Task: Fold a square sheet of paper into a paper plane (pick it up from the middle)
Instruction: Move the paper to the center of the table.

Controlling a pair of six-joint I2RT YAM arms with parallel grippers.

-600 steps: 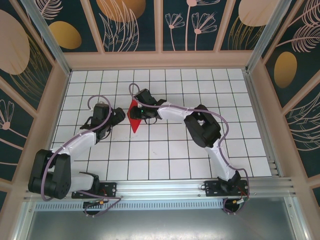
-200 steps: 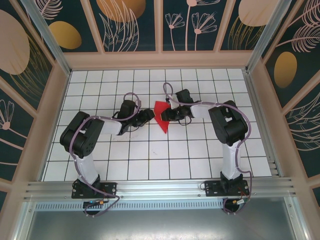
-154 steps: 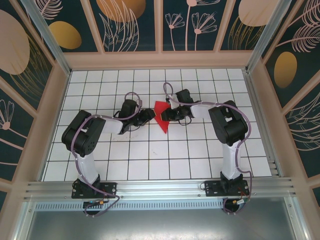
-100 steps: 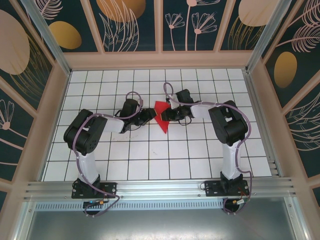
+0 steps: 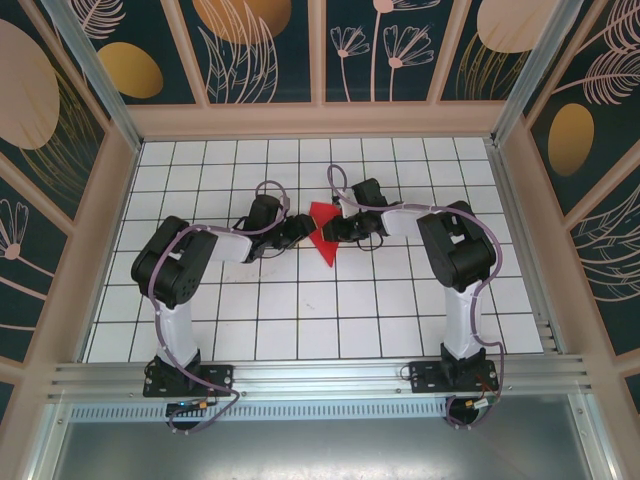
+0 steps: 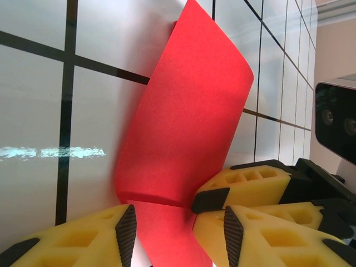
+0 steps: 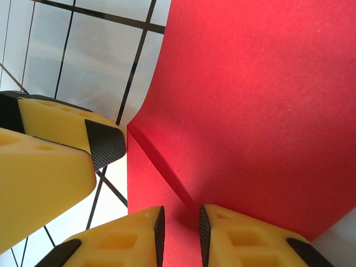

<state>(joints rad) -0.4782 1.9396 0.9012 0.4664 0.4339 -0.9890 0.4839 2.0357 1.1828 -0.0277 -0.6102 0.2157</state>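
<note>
The square sheet of paper [image 5: 322, 240] is a bright red creased wedge on the white tiles mid-table, between both grippers. In the right wrist view the paper [image 7: 250, 100] rises as a curved flap. Its raised crease runs into the narrow gap of my right gripper [image 7: 179, 222], which is partly open. My right gripper [image 5: 333, 229] is at the paper's right side. My left gripper [image 5: 297, 231] is at its left side. In the left wrist view my left gripper [image 6: 175, 225] is open, its pads straddling the lower end of the paper [image 6: 183, 122] without pinching it. The right gripper's fingers [image 6: 250, 181] lie just beyond.
The white tiled table [image 5: 340, 300] is walled by wooden frames at the left [image 5: 85, 240], right [image 5: 545, 240] and back. An aluminium rail [image 5: 320, 375] runs along the near edge, where both arm bases stand. Free tiles lie on all sides of the paper.
The left gripper has crept right, up to the paper's left edge. The right gripper and paper have stayed put over the last second, after both shifted right earlier.
</note>
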